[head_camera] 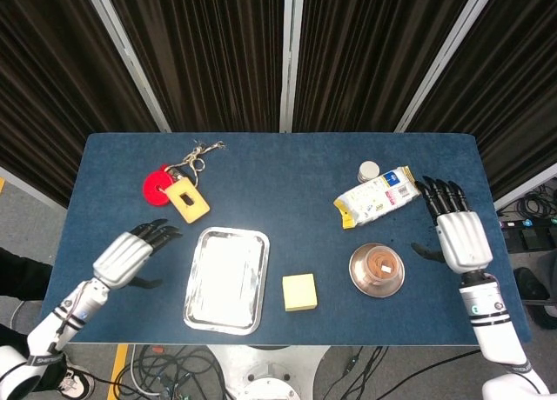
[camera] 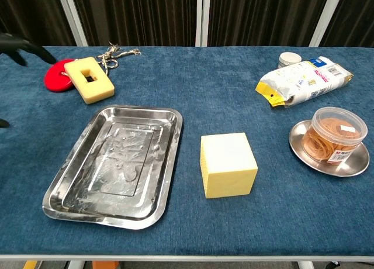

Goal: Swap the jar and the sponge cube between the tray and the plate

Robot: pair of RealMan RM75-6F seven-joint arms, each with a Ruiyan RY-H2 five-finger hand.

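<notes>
Jar [camera: 335, 134] sits on plate [camera: 304, 151], sponge cube [camera: 228, 164] beside empty tray [camera: 70, 190]; both robot hands [head_camera: 130, 255] [head_camera: 456, 228] released, swap unfinished.

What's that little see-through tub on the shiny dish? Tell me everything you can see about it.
The jar is a low, round tub of clear plastic with a clear lid and a small white label on top and another on its side. Brownish loops that look like rubber bands fill it. It stands upright and closed on the small round metal plate, near the table's right edge, in front of the white snack bag. Only the plate touches it; neither hand does.
</notes>
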